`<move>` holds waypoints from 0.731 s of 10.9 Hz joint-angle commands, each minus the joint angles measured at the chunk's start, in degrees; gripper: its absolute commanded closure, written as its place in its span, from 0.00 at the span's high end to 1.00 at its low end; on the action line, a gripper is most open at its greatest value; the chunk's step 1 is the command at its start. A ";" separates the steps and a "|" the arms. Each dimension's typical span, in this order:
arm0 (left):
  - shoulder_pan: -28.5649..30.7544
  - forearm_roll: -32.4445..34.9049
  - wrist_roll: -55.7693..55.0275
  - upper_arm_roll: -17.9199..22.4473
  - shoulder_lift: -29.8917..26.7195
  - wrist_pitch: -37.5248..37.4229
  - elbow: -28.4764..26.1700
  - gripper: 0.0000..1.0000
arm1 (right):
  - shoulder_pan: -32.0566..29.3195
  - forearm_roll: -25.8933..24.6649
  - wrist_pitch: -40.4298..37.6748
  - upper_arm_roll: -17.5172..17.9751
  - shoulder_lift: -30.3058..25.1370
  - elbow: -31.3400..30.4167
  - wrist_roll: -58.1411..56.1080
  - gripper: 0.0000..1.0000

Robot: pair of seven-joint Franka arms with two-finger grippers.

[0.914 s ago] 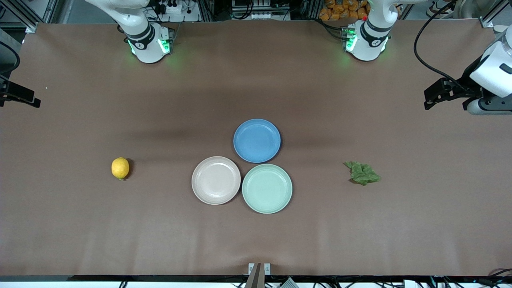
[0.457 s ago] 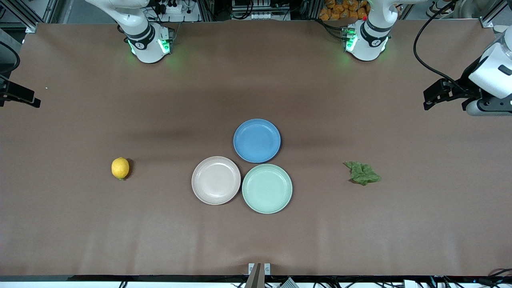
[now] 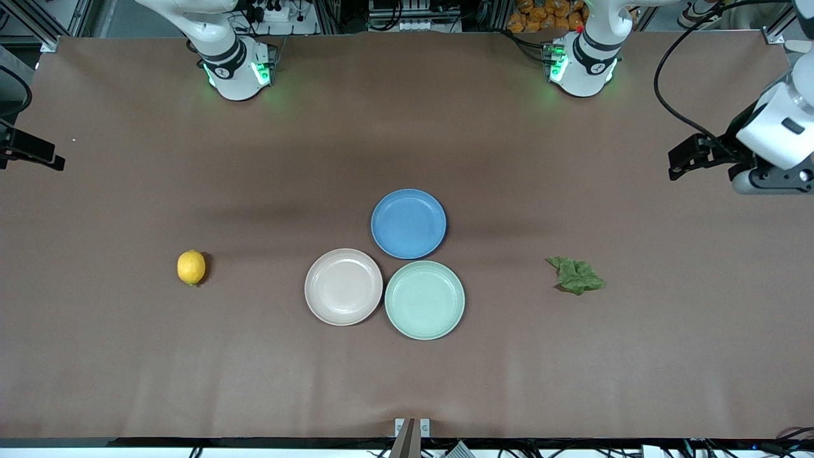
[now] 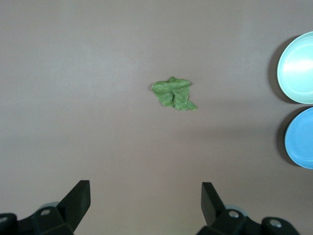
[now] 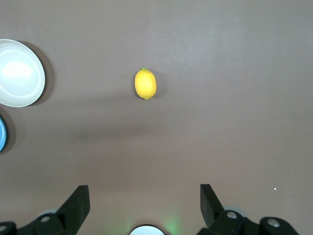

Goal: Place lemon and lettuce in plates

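Low in the frame's middle sit the green plate (image 3: 424, 300) and pink plate (image 3: 343, 287), touching; a lemon (image 3: 191, 267) dropped there could roll off. Lettuce (image 3: 576, 275) lies mid-right. Bare table (image 3: 127, 356) surrounds everything. Left gripper (image 4: 145, 198) and right gripper (image 5: 145, 199) hover, fingers apart.

This is a robotics lab. Two white arm bases (image 3: 235, 67) with glowing green status lights are bolted along one edge of a wide counter (image 3: 127, 356) covered in plain brown sheeting. Aluminium frame posts (image 3: 772, 28) stand at the counter's corners, and black cables (image 3: 674, 95) loop down to the left arm's wrist. Power strips and wiring (image 3: 273, 13) crowd the space past the arm bases.
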 commanded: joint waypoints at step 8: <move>1.97 -2.12 -0.42 0.00 6.77 25.87 -21.29 1.00 | -1.31 1.22 5.68 0.51 0.66 -5.58 -0.52 1.00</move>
